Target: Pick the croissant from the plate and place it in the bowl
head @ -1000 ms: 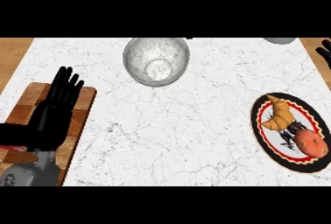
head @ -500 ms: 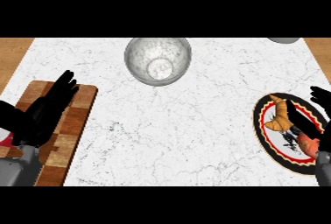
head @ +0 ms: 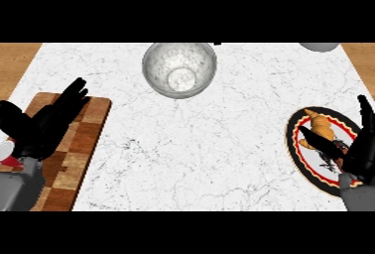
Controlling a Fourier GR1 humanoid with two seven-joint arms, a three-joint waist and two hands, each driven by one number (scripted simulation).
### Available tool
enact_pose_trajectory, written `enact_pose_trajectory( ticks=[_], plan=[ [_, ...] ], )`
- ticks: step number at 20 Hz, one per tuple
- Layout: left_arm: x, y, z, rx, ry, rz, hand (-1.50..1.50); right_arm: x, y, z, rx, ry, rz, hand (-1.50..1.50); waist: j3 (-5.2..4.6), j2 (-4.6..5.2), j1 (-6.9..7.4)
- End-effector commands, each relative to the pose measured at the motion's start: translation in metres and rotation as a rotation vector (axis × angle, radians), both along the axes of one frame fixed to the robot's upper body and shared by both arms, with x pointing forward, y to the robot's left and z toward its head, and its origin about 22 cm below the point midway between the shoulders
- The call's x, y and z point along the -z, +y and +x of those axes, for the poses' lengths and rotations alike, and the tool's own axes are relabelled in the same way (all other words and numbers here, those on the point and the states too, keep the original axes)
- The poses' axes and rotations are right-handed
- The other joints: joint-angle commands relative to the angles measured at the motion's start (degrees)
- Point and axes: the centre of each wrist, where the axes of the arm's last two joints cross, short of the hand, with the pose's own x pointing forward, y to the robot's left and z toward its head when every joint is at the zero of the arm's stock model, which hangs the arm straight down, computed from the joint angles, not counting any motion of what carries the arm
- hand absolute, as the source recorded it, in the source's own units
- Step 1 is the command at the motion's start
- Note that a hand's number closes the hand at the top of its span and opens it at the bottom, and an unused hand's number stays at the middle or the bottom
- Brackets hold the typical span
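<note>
The golden croissant (head: 321,128) lies on an oval black plate (head: 299,155) with a red and white rim at the right edge of the marble counter. My right hand (head: 354,155) hovers over the plate's near right part, fingers straight and spread, thumb reaching across just below the croissant, nothing held. A clear glass bowl (head: 179,70) stands at the far middle of the counter. My left hand (head: 45,124) rests open, fingers up, over the wooden board at the left.
A wooden cutting board (head: 77,153) lies along the counter's left side. A red and white object (head: 7,155) peeks out at the left edge beside the left hand. Part of a grey round thing (head: 320,46) shows at the far right corner.
My right hand has come into view from the right and now spreads over the plate by the croissant. The left hand has shifted slightly left on the board.
</note>
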Motion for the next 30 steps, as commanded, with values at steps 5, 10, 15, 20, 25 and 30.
enact_pose_trajectory(
  ticks=[5, 10, 15, 20, 25, 30],
  plan=[
    [0.01, -0.008, -0.002, 0.007, 0.009, -0.002, 0.0, -0.052, -0.012, 0.021, 0.08, 0.392, -0.06, -1.5, -0.36, -0.33, 0.56],
    [0.001, -0.003, 0.003, 0.032, -0.002, 0.003, 0.0, -0.099, 0.011, 0.046, 0.076, 0.626, -0.094, -1.5, -0.1, -0.17, 1.01],
    [0.006, 0.0, 0.002, 0.013, 0.01, 0.008, 0.0, -0.148, 0.05, 0.07, 0.033, 0.739, -0.079, -1.5, 0.07, -0.01, 1.04],
    [0.007, -0.003, -0.011, 0.039, -0.003, -0.008, 0.0, -0.141, 0.05, 0.081, 0.062, 0.912, -0.06, -1.5, 0.13, -0.09, 1.18],
    [0.009, -0.017, 0.002, 0.008, 0.015, 0.003, 0.0, -0.136, 0.055, 0.084, 0.071, 0.991, -0.052, -1.5, 0.15, -0.01, 0.49],
    [0.015, -0.011, -0.002, 0.0, 0.003, 0.015, 0.0, -0.142, 0.045, 0.085, 0.078, 1.017, -0.051, -1.5, 0.15, -0.08, 0.37]
  ],
)
